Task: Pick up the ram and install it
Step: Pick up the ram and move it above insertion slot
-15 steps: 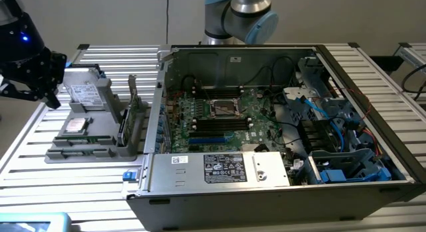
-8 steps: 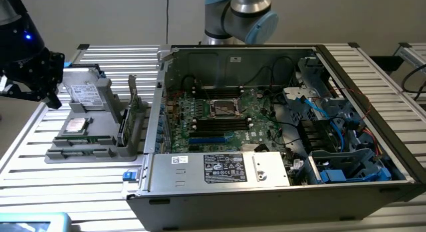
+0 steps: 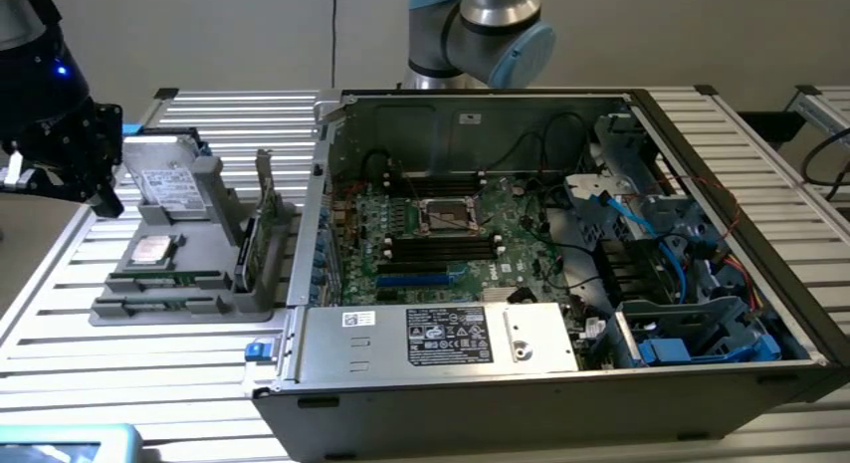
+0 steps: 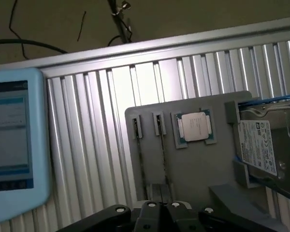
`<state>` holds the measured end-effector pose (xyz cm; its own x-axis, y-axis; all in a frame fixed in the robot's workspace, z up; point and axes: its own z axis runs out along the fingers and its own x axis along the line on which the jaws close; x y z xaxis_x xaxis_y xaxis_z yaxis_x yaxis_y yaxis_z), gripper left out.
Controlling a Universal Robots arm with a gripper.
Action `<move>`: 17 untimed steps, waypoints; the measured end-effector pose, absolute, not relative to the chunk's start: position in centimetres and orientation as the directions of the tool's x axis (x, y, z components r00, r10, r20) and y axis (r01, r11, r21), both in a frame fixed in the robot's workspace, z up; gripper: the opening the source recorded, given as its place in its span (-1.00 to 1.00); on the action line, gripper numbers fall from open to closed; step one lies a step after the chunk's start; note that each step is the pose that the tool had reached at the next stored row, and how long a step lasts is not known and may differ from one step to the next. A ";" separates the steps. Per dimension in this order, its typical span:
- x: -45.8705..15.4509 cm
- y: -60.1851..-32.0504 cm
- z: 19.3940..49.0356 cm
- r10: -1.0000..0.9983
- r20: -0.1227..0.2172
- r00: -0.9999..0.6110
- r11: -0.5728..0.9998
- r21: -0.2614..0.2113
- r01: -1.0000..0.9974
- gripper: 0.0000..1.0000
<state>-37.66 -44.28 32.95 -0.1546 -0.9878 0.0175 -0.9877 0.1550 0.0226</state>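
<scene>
Wrist view: end effector (image 4: pixel 162 212) pinched narrow with nothing between its fingers, hanging over the parts holder, where the ram rests.

The slatted desk (image 4: pixel 92 145) spreads beneath the end effector. In the exterior view the open computer case (image 3: pixel 531 423) stands well apart from it, on the far side of the grey holder (image 4: pixel 198 164) that lies directly under it. A pale blue screen device (image 4: pixel 12 145) lies off to one side and a hard drive (image 4: pixel 268 145) to the other. The ram (image 3: pixel 170 281) sits in a narrow holder slot below the fingertips, apart from them. A processor chip (image 4: pixel 195 126) lies just beyond that slot.
</scene>
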 end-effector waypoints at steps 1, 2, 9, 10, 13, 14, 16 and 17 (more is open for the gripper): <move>-37.7 -44.3 32.9 -0.990 0.017 -0.137 0.137 0.023 -0.990 -0.79; -37.7 -44.3 32.9 -0.993 0.018 -0.119 0.119 0.023 -0.993 -0.79; -37.7 -44.3 32.9 -1.000 0.018 -0.005 0.005 0.022 -1.000 -0.79; -37.7 -44.3 32.9 -1.000 0.018 0.005 -0.005 0.022 -1.000 -0.79; -37.7 -44.3 32.9 -1.000 0.019 0.017 -0.017 0.023 -1.000 -0.79; -37.7 -44.3 32.9 -1.000 0.019 0.017 -0.017 0.023 -1.000 -0.79; -37.7 -44.3 32.9 -1.000 0.019 0.017 -0.017 0.022 -1.000 -0.79; -37.7 -44.3 32.9 -1.000 0.019 0.017 -0.017 0.022 -1.000 -0.76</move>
<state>-37.66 -44.28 32.92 0.0170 -0.9997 0.0186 -0.9996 -0.0166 0.0225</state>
